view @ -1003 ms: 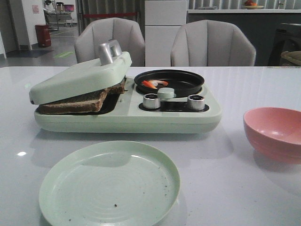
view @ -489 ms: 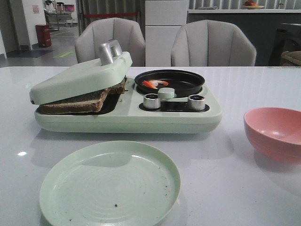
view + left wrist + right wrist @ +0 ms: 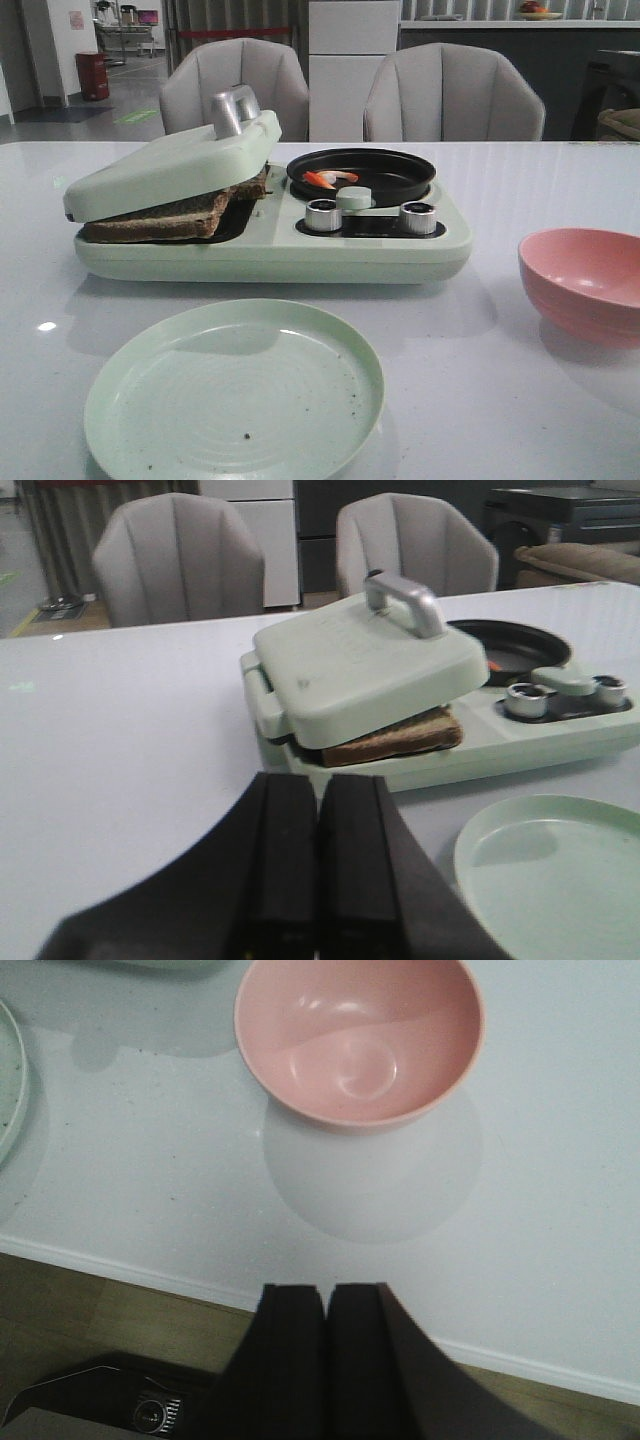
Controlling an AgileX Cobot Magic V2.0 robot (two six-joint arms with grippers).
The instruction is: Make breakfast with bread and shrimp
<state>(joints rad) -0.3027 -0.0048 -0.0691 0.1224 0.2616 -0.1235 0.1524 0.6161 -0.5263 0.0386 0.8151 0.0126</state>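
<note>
- Left gripper (image 3: 318, 865): fingers pressed together, grasping nothing, held above the table's near left part.
- Right gripper (image 3: 326, 1360): fingers likewise clenched and bare, above the near table edge, just short of the pink bowl (image 3: 358, 1038).
- Green plate (image 3: 233, 392): near centre, bare.
- Breakfast maker (image 3: 270, 240): beyond the plate; its lid (image 3: 170, 165) rests tilted on the bread (image 3: 160, 218) at the left.
- Shrimp (image 3: 328, 179): in the black pan (image 3: 362, 174), on the maker's right side.

Two grey padded chairs (image 3: 350, 90) stand behind the white table (image 3: 520, 400).
</note>
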